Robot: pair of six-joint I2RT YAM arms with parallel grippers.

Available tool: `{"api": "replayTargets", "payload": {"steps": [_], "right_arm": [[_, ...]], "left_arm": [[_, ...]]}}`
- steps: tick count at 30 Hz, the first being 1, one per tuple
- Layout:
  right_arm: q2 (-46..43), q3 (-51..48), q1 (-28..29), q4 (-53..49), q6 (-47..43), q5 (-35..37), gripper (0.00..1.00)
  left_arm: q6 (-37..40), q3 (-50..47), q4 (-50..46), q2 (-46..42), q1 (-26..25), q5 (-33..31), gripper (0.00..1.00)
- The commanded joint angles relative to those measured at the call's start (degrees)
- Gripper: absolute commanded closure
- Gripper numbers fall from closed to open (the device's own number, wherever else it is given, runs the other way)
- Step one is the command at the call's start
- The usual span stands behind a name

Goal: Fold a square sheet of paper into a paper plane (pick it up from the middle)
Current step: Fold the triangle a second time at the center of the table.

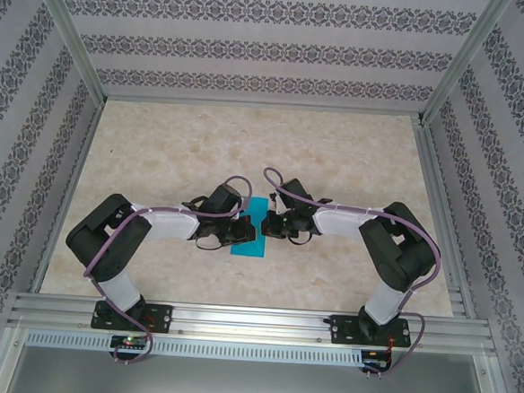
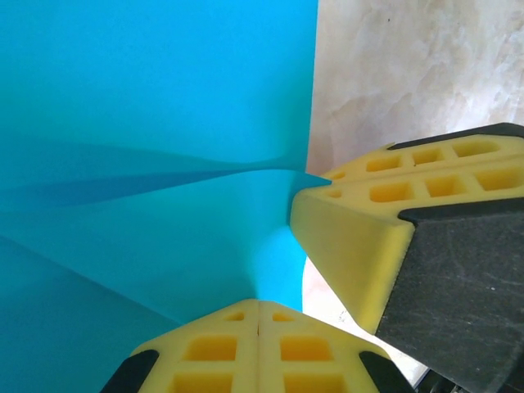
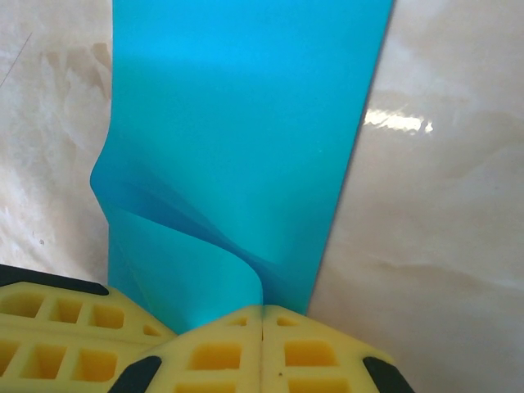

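The square sheet of paper point(image 1: 251, 245) is teal-blue and sits at the table's middle, between the two grippers. In the left wrist view the sheet point(image 2: 164, 123) is bowed into soft ridges, and my left gripper point(image 2: 259, 304) is shut on its near edge. My right gripper's yellow fingers point(image 2: 360, 237) press in from the right, close beside it. In the right wrist view my right gripper point(image 3: 262, 309) is shut on a curled lip of the sheet point(image 3: 246, 123), with the left gripper's fingers point(image 3: 57, 319) at the lower left. From above, the left gripper point(image 1: 241, 229) and right gripper point(image 1: 266, 222) meet over the paper.
The beige marbled tabletop point(image 1: 248, 142) spreads around the sheet. Patterned walls and an aluminium frame point(image 1: 235, 321) enclose it. Both arms bend inward from their bases at the near edge.
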Motion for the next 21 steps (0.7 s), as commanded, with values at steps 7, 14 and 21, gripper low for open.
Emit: {"api": "replayTargets", "payload": {"steps": [7,14,21], "right_arm": [[0.76,0.53,-0.69,-0.26,-0.63,1.16,0.95],[1.36,0.95,-0.75,-0.44,-0.71,1.42,0.95],[1.82,1.42,-0.73,-0.73,-0.92,1.87,0.95]], "left_arm": [[0.35,1.21,2.34,-0.09,-0.82,0.93,0.93],[0.97,0.98,1.46,-1.94,-0.86,0.26,0.91],[0.97,0.68,2.14,-2.19,-0.82,0.24,0.89]]}}
